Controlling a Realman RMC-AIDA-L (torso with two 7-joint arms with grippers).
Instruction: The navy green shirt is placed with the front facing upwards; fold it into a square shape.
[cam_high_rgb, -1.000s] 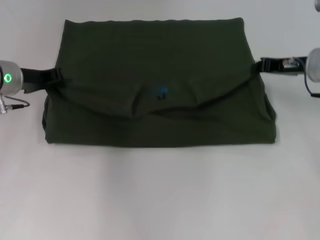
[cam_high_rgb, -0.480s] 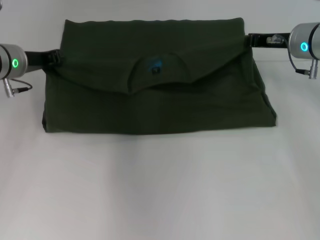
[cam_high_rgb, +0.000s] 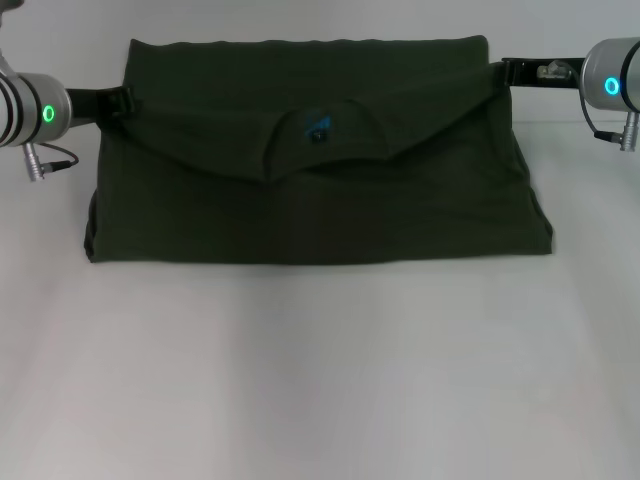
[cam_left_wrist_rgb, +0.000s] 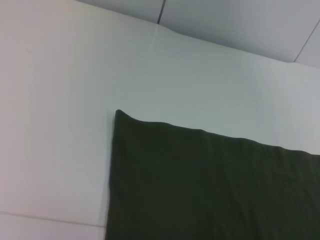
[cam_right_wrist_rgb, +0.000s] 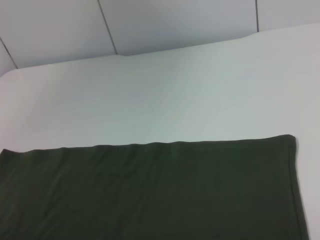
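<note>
On the white counter lies the dark olive-green cotton shirt, already folded into a wide flat bundle, neck flap on top. The left gripper and right gripper sit at its far corners. Their jaws are nearly closed on the cloth. Next, I think, the corners go down flat.

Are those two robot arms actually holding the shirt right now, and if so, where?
Yes. The left gripper and right gripper sit at opposite side edges of the folded olive green shirt, near its far corners.
</note>
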